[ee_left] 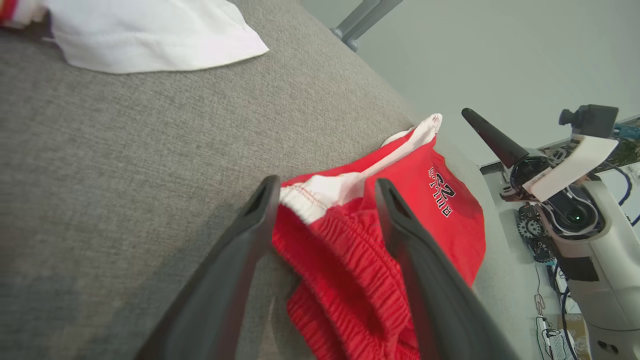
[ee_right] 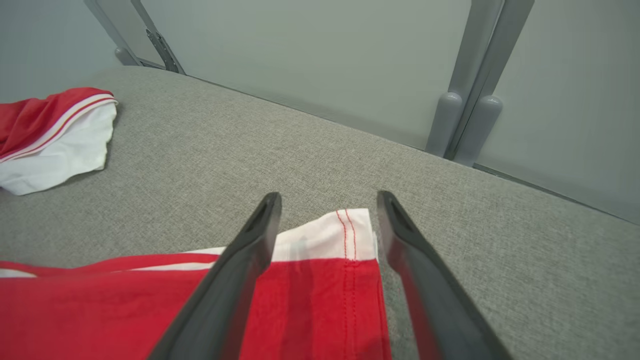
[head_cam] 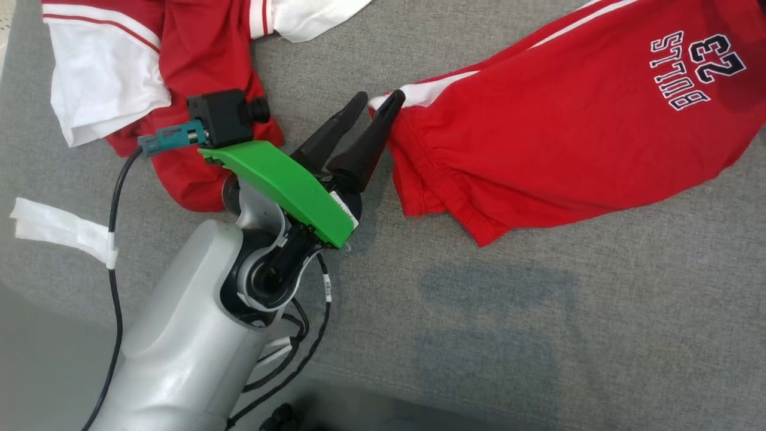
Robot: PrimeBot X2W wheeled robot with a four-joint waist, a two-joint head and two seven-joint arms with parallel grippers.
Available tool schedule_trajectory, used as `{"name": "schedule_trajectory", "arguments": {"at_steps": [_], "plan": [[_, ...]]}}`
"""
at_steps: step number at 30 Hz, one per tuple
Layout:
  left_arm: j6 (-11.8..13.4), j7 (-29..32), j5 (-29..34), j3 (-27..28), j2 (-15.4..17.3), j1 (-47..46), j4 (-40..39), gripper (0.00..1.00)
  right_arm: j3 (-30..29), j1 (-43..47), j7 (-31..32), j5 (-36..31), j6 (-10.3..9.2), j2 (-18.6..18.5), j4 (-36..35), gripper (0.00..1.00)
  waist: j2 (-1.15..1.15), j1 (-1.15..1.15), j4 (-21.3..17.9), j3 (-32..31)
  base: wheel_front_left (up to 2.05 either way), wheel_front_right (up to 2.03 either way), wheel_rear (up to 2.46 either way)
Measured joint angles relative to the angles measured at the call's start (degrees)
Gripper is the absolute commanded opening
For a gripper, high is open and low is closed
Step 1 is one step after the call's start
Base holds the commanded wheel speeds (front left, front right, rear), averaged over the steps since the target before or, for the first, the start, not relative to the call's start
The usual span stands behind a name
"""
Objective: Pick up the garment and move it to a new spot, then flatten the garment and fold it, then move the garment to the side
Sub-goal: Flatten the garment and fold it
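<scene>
Left gripper (head_cam: 377,102) is hovering at the left end of the red shorts (head_cam: 568,120). Its 2 dark fingers are standing apart and straddling the gathered waistband corner (ee_left: 320,200), pinching nothing yet. The shorts are lying spread across the right side of the grey padded surface (head_cam: 479,329), with the "BULLS 23" print (head_cam: 697,69) facing up. In the right wrist view, the right gripper (ee_right: 327,200) is gaping too, its fingers framing the white-striped hem corner (ee_right: 345,235). Whether those tips are touching cloth, I cannot tell.

Now the risks, as I am judging them:

- Risk 1: the left fingers are sitting at the very edge of the elastic. A close here is risking a grab of only the white trim or 1 layer, with the fabric slipping out on the lift.
- Risk 2: the waistband is bunching in thick ruffles. A pinch could be catching a fold and dragging the shorts into a twist, making the flattening harder.
- Risk 3: if the 2 arms are lifting out of step, the cloth is either sagging into a heap or pulling taut out of the weaker grip.
- Risk 4: the red-and-white jersey (head_cam: 179,60) is lying close beside the left wrist. A sweeping move there is risking snagging it and hauling it along.
</scene>
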Motion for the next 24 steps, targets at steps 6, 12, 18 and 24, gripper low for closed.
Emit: {"name": "schedule_trajectory", "arguments": {"at_steps": [6, 12, 18, 24], "plan": [[-1.0, -3.1, 6.5, -0.9, 3.6, 0.6, 0.7, 1.0, 0.0, 1.2, -6.9, -1.6, 0.01, 0.9, 0.6, 1.0, 0.0, -0.01, -1.1, -2.3, 0.0, 0.0, 0.0], [-1.5, -7.8, 11.3, -1.3, 6.4, 4.0, 1.5, 1.0, -0.2, 6.9, -13.6, -3.8, 0.01, 1.4, 2.1, 1.0, 0.0, -0.01, -2.2, -5.8, 0.0, 0.0, 0.0], [-0.7, -13.2, 14.6, -0.2, 8.1, 9.0, 1.7, 1.0, -0.7, 14.2, -20.2, -4.2, -1.16, 3.6, 3.8, 1.0, 0.0, -0.01, -3.4, -10.1, 0.0, 0.0, 0.0], [1.2, -18.6, 17.3, 1.0, 9.7, 15.9, 1.9, 1.0, 0.2, 23.2, -25.1, -4.0, -2.75, 7.0, 6.7, 1.0, 0.0, -0.01, -4.5, -14.8, 0.0, 0.0, 0.0]]}}
